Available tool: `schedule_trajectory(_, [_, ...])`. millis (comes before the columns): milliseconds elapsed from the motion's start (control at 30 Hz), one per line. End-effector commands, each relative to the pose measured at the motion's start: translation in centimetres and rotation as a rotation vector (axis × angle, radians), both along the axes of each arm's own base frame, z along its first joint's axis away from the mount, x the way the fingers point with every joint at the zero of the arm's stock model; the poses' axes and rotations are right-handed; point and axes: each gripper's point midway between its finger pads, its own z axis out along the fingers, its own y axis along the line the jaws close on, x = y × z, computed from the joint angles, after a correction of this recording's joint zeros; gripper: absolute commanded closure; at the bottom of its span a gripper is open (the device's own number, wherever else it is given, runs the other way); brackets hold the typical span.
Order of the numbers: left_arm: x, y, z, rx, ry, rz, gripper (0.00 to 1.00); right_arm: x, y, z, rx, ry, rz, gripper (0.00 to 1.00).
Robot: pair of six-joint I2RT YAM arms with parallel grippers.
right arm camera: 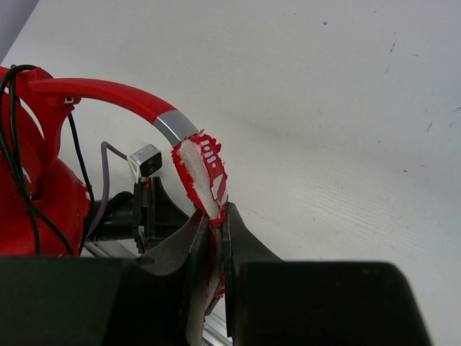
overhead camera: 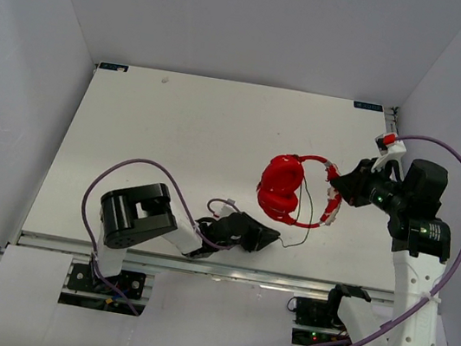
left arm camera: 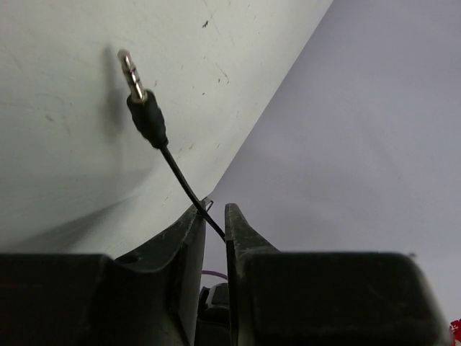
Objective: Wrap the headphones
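The red headphones (overhead camera: 281, 187) hang a little above the white table, cups together on the left and headband (overhead camera: 328, 208) arcing to the right. My right gripper (overhead camera: 340, 187) is shut on the headband's torn white-padded part (right arm camera: 205, 169), seen close in the right wrist view. A thin dark cord (overhead camera: 303, 224) drops from the cups toward the table's near edge. My left gripper (overhead camera: 268, 236) lies low by that edge. In the left wrist view its jaws (left arm camera: 215, 209) are closing around the cord (left arm camera: 180, 176) just behind the small plug (left arm camera: 146, 115), which sticks out past the fingertips.
The left arm's body (overhead camera: 138, 215) lies folded along the table's near rail (overhead camera: 310, 281), with its purple cable (overhead camera: 125, 176) looping over it. The right arm's purple cable (overhead camera: 460, 218) arcs along the right wall. White walls close in the table on three sides.
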Motion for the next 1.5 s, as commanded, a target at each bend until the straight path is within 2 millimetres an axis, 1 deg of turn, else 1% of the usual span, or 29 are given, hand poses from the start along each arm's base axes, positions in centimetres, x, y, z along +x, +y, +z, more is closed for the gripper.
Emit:
schedule_trajectory(0, [0.8, 1.0, 0.8, -0.034, 0.019, 0.033, 0.84, -0.2, 0.5, 1.7, 0.021, -0.067, 0.030, 0.92])
schedule_trajectory(100, [1.0, 1.6, 0.6, -0.015, 0.010, 0.028, 0.88, -0.4, 0.6, 1.8, 0.012, -0.080, 0.044, 0.92])
schedule_trajectory(167, [1.6, 2.1, 0.4, -0.002, -0.003, 0.026, 0.90, -0.6, 0.7, 2.1, 0.007, -0.093, 0.059, 0.92])
schedule_trajectory(267, [3.0, 2.9, 0.7, 0.007, -0.034, 0.027, 0.95, -1.3, 0.9, 2.5, -0.011, -0.121, 0.095, 0.92])
schedule_trajectory(400, [5.1, 3.7, 2.0, 0.013, -0.116, -0.020, 0.98, -2.3, 1.1, 2.4, -0.063, -0.166, 0.157, 0.92])
schedule_trajectory(467, [6.7, 4.4, 3.3, 0.012, -0.170, -0.048, 1.00, -3.1, 1.1, 2.1, -0.104, -0.192, 0.187, 0.92])
schedule_trajectory(567, [7.5, 5.2, 4.6, 0.038, -0.233, -0.127, 1.00, -3.8, 1.0, 1.6, -0.161, -0.240, 0.234, 0.92])
schedule_trajectory(633, [8.5, 5.5, 5.9, 0.066, -0.288, -0.176, 1.00, -4.3, 1.1, 1.1, -0.197, -0.270, 0.276, 0.92])
schedule_trajectory(667, [9.4, 5.6, 6.8, 0.057, -0.308, -0.165, 1.00, -4.4, 1.1, 1.0, -0.208, -0.280, 0.294, 0.92])
schedule_trajectory(700, [10.3, 5.7, 7.8, 0.080, -0.338, -0.189, 1.00, -4.8, 1.4, 0.8, -0.222, -0.302, 0.334, 0.92])
schedule_trajectory(733, [10.0, 5.8, 7.3, 0.109, -0.342, -0.221, 1.00, -4.9, 1.5, 0.8, -0.221, -0.307, 0.345, 0.92])
schedule_trajectory(800, [11.8, 6.1, 8.6, 0.158, -0.379, -0.250, 1.00, -5.1, 1.5, 0.3, -0.248, -0.327, 0.378, 0.92])
schedule_trajectory(833, [12.6, 6.3, 9.3, 0.182, -0.417, -0.267, 1.00, -5.3, 1.6, 0.1, -0.261, -0.336, 0.398, 0.92])
schedule_trajectory(867, [13.7, 5.9, 11.1, 0.194, -0.459, -0.271, 1.00, -5.6, 1.5, -0.4, -0.282, -0.341, 0.417, 0.92])
schedule_trajectory(900, [14.3, 5.9, 12.0, 0.219, -0.490, -0.283, 1.00, -5.7, 1.4, -0.8, -0.298, -0.343, 0.429, 0.92])
schedule_trajectory(933, [14.7, 5.8, 12.6, 0.247, -0.509, -0.298, 1.00, -5.8, 1.3, -1.2, -0.311, -0.342, 0.431, 0.92])
schedule_trajectory(967, [15.3, 5.6, 14.1, 0.255, -0.533, -0.301, 1.00, -5.7, 1.1, -1.6, -0.325, -0.343, 0.426, 0.92])
schedule_trajectory(1000, [15.6, 5.4, 15.1, 0.266, -0.572, -0.310, 1.00, -5.5, 0.7, -1.9, -0.350, -0.342, 0.403, 0.92])
schedule_trajectory(1100, [16.0, 5.5, 18.4, 0.293, -0.654, -0.311, 1.00, -4.5, -0.6, -2.9, -0.410, -0.335, 0.339, 0.92])
schedule_trajectory(1200, [15.7, 6.0, 21.4, 0.305, -0.719, -0.297, 1.00, -3.2, -1.6, -3.8, -0.433, -0.312, 0.266, 0.92])
schedule_trajectory(1333, [14.2, 5.4, 23.1, 0.293, -0.766, -0.339, 1.00, -1.5, -2.2, -4.6, -0.418, -0.278, 0.200, 0.92])
schedule_trajectory(1400, [13.2, 4.3, 24.2, 0.275, -0.795, -0.366, 1.00, -0.7, -2.5, -5.0, -0.413, -0.249, 0.163, 0.92])
schedule_trajectory(1467, [12.4, 3.5, 25.0, 0.262, -0.811, -0.383, 1.00, 0.3, -2.9, -5.3, -0.415, -0.236, 0.137, 0.92])
